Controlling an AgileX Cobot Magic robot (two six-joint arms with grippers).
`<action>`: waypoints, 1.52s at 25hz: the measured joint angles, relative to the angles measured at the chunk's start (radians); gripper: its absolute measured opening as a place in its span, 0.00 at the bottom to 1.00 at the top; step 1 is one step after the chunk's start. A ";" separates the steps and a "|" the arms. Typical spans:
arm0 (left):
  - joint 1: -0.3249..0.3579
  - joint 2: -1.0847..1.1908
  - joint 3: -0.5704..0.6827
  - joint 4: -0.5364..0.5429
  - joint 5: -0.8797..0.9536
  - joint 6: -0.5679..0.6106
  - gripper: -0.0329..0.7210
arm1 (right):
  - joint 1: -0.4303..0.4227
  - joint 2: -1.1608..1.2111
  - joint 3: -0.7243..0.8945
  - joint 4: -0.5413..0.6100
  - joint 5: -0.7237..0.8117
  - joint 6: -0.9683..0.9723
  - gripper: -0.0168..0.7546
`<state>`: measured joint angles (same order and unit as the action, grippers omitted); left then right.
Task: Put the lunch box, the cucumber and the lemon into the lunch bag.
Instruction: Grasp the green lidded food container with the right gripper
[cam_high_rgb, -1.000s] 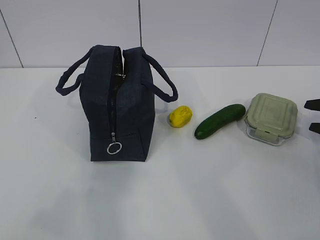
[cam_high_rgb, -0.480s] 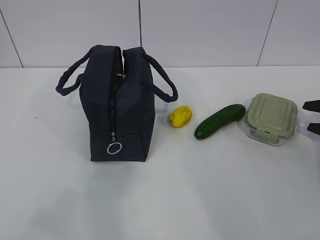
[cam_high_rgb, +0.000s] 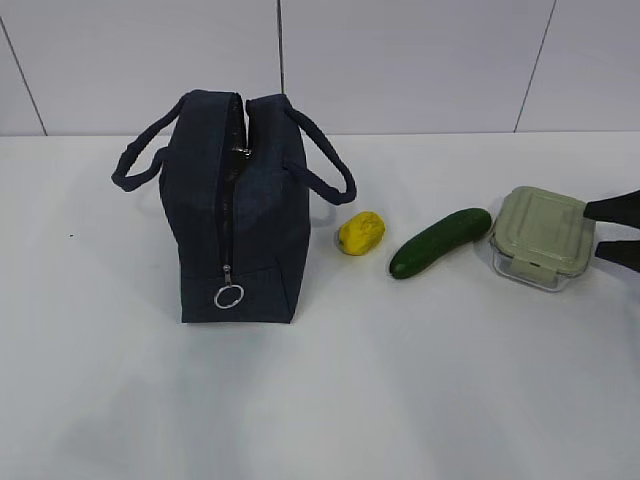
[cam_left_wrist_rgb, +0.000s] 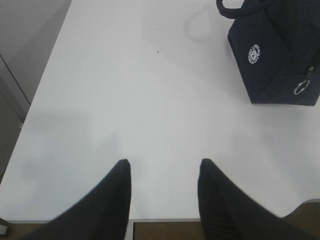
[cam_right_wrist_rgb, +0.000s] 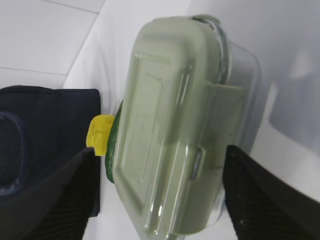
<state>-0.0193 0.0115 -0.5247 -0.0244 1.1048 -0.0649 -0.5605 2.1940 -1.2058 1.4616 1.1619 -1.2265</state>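
Lunch box (cam_high_rgb: 541, 236) sits at the right end of the white table (cam_high_rgb: 320, 400), cucumber (cam_high_rgb: 439, 241) just left of it, lemon (cam_high_rgb: 361, 232) next along, and the lunch bag (cam_high_rgb: 238, 210) stands upright on the left with its ring pull (cam_high_rgb: 229, 296) hanging low. The right gripper (cam_high_rgb: 612, 230) pokes in from the right edge — fingers spread, level with the box.

Left wrist view: the left gripper (cam_left_wrist_rgb: 164, 172) hovers spread over bare table, the bag (cam_left_wrist_rgb: 277, 52) off at the top right, white logo (cam_left_wrist_rgb: 254, 54) showing.

Right wrist view: the box (cam_right_wrist_rgb: 175, 125) fills the gap between the spread fingers (cam_right_wrist_rgb: 265, 200) — contact unclear. Lemon (cam_right_wrist_rgb: 99, 133) and bag (cam_right_wrist_rgb: 45, 145) sit beyond.
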 joint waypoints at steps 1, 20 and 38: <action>0.000 0.000 0.000 0.000 0.000 0.000 0.46 | 0.000 0.000 0.000 0.000 0.000 0.000 0.77; -0.002 0.000 0.000 0.000 0.000 0.000 0.46 | 0.000 0.066 0.000 0.037 0.000 0.002 0.77; -0.002 0.000 0.000 0.000 0.000 0.000 0.46 | 0.002 0.079 0.000 0.064 0.000 0.002 0.83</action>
<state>-0.0210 0.0115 -0.5247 -0.0244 1.1048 -0.0649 -0.5586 2.2732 -1.2058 1.5256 1.1619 -1.2243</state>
